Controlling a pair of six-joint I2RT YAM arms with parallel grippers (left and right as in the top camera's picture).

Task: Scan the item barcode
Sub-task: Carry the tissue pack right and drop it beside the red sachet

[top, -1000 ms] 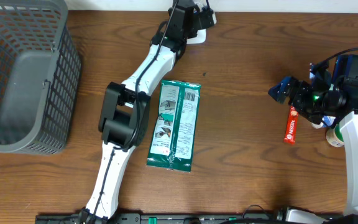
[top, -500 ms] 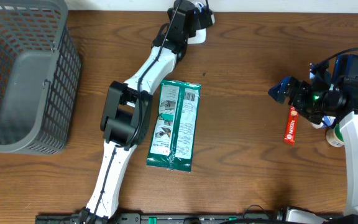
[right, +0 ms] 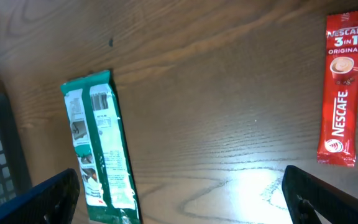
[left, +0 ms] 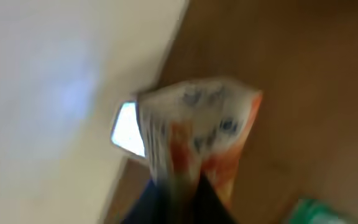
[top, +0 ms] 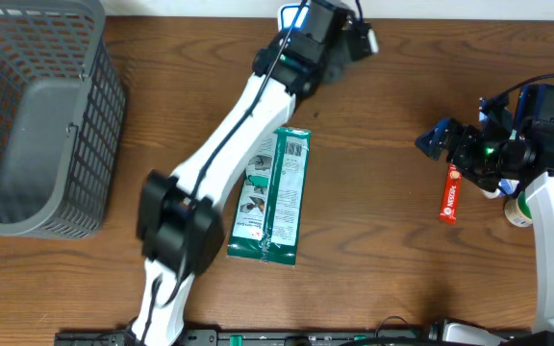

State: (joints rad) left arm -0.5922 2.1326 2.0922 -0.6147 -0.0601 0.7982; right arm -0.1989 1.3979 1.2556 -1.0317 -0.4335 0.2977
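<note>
Left hand (left: 178, 190) pinches a white-orange packet (left: 197, 124) (blurred); right hand (top: 462, 130) gapes wide.

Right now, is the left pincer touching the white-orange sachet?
Touching. The left wrist view, though blurred, shows the lower end of the sachet pinched in the shut left pincer.

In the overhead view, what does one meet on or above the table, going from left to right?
grey basket → green packet → white packet in the left tool → red sachet

Left pincer (left: 178, 190) clamped, right pincer (right: 178, 186) agape.
</note>
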